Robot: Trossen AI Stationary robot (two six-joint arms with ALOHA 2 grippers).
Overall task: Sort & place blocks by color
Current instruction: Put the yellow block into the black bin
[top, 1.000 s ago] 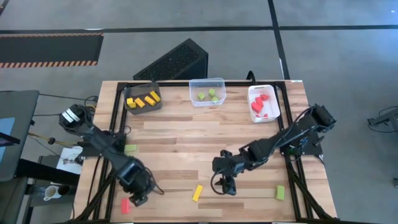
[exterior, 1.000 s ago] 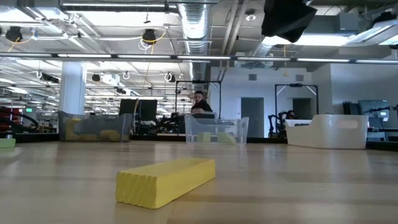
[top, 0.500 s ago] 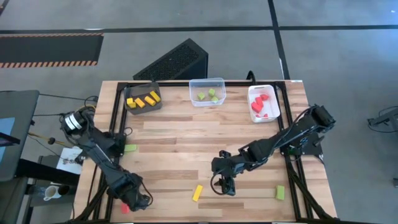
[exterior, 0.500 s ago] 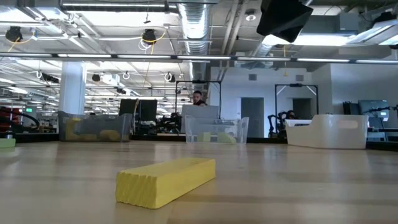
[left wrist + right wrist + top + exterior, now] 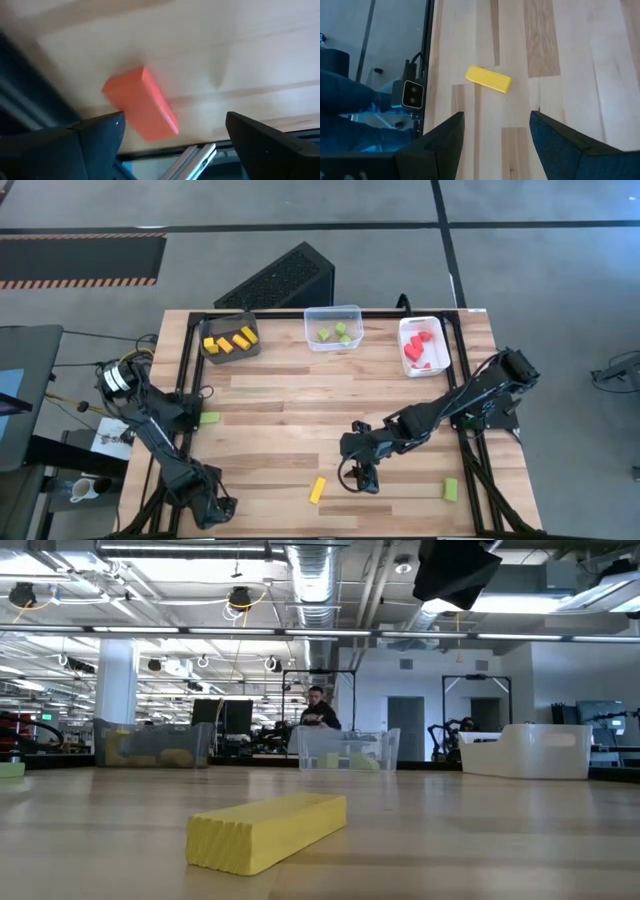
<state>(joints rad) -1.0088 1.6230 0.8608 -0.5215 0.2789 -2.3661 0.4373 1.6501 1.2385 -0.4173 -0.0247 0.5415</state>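
My left gripper (image 5: pixel 210 505) is at the table's near left corner, open, pointing down over a red block (image 5: pixel 142 105). In the left wrist view the block lies on the wood between and just ahead of the fingers; in the high view the gripper hides it. My right gripper (image 5: pixel 362 475) hovers open near the table's near edge, right of a yellow block (image 5: pixel 318 490) that lies flat on the wood (image 5: pixel 489 79) (image 5: pixel 268 830). One light green block (image 5: pixel 450 490) lies near the near right corner, another (image 5: pixel 209 418) at the left edge.
Along the far edge stand a dark brown bin (image 5: pixel 230 338) with yellow blocks, a clear bin (image 5: pixel 333 328) with green blocks and a white bin (image 5: pixel 422 345) with red blocks. The table's metal frame (image 5: pixel 195 155) runs right beside the red block. A person shows far behind in the low view.
My left gripper has moved toward the table's near left corner and come over the red block, which showed beside it in the high view a second ago and is now covered by it.
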